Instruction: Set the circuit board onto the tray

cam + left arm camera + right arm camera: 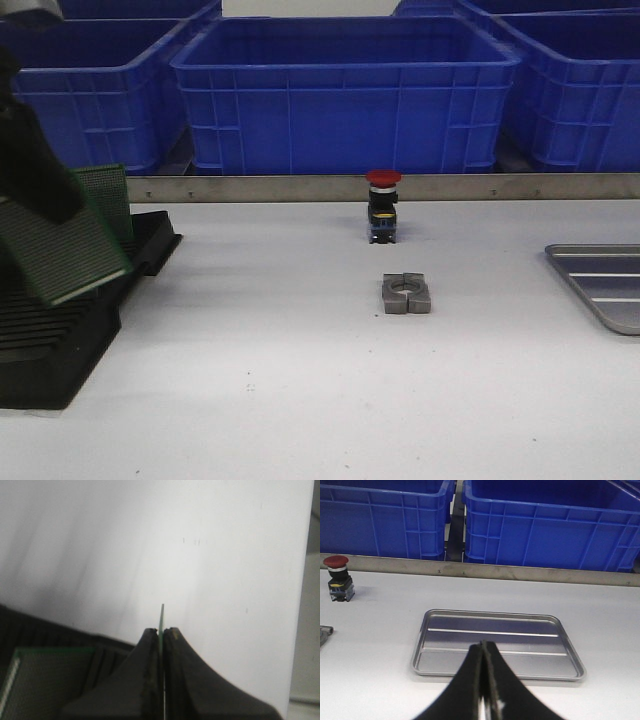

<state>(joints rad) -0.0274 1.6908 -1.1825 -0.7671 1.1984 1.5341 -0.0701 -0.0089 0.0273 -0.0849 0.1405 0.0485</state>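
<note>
The white tabletop ran from the near edge back to a metal rail, with blue bins lined up behind it. At the far left a black rack sat on the surface, one green board standing in its slots. The left arm reached down from the upper left over the rack, dark and mostly cut off by the frame edge, and carried a second circuit board tilted above the rack. The left wrist view showed what the front view could not: the left claw pressed tight on that board's thin green edge, seen end-on, with bare tabletop ahead and the rack and another green board low in the corner.

The tray lay flat and apart from everything else, well to the right; the front view caught only its left corner at the right edge, while the right wrist view showed it whole, two pale ribs across its floor. The right arm did not show in the front view. Its wrist camera showed the right claw pressed together on nothing, poised over the tray's near rim.

Near the middle sat a grey metal block with a round hole, and behind it a red button, both well apart from tray and rack.
</note>
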